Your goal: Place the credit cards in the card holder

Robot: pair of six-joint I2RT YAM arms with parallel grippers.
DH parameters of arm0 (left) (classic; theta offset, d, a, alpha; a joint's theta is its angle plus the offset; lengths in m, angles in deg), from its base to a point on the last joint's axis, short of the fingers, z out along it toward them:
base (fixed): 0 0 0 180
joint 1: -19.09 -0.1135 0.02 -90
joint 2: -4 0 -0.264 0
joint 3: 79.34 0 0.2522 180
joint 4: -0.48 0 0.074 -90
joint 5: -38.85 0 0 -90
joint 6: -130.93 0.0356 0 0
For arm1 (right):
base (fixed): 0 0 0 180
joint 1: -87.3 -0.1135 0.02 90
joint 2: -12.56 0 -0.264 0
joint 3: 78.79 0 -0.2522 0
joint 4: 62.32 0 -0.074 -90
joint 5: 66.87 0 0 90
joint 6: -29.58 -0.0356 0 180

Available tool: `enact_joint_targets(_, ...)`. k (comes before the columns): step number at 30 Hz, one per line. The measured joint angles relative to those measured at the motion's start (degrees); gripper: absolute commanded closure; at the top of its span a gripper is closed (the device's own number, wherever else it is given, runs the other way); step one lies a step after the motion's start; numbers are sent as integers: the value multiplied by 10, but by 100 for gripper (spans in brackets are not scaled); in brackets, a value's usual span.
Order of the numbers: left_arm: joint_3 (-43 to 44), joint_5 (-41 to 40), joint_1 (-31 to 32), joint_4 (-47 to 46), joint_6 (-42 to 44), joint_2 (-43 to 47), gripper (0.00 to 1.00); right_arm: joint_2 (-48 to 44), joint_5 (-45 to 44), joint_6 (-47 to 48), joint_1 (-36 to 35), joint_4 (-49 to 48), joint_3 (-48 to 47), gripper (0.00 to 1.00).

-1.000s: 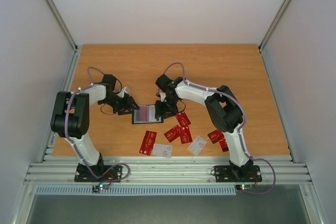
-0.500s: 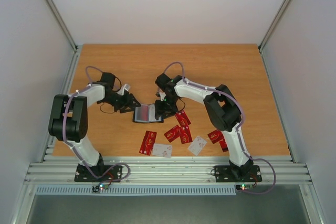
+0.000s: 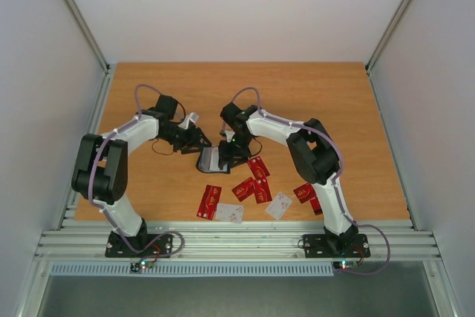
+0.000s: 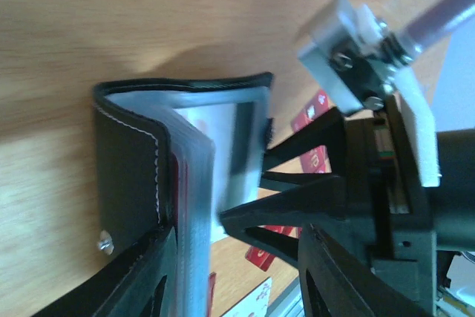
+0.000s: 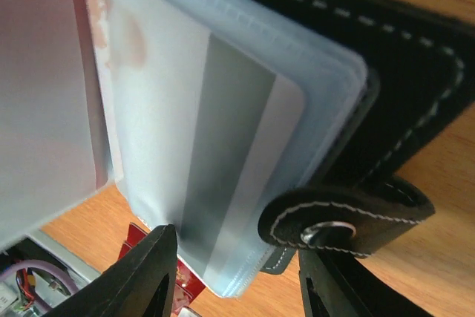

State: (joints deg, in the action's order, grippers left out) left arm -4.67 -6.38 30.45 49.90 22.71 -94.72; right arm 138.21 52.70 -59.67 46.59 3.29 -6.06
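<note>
**Grippers either side of a half-folded card holder**

On the wood-grain table, the stitched black holder is set between both arms, one flap lifted and its clear plastic sleeves fanned. It is straddled by the right gripper, fingers part shut. Whether a sleeve is pinched by the right gripper cannot be told. Thin, glossy red credit cards are scattered nearer the right arm.

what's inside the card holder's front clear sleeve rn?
In the black stitched leather card holder, the clear plastic sleeve holds a pale card with a grey stripe. Its other face is hidden. The neighbouring sleeve is too blurred to read.
</note>
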Motion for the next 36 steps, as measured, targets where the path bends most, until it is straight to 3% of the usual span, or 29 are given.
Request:
enact_joint_targets(22,26,1,76,-36,-66,-41,55,-24,46,4,54,-56,43,54)
enact_joint_targets(36,93,-19,83,-12,-81,-78,56,-78,32,5,83,-53,57,55)
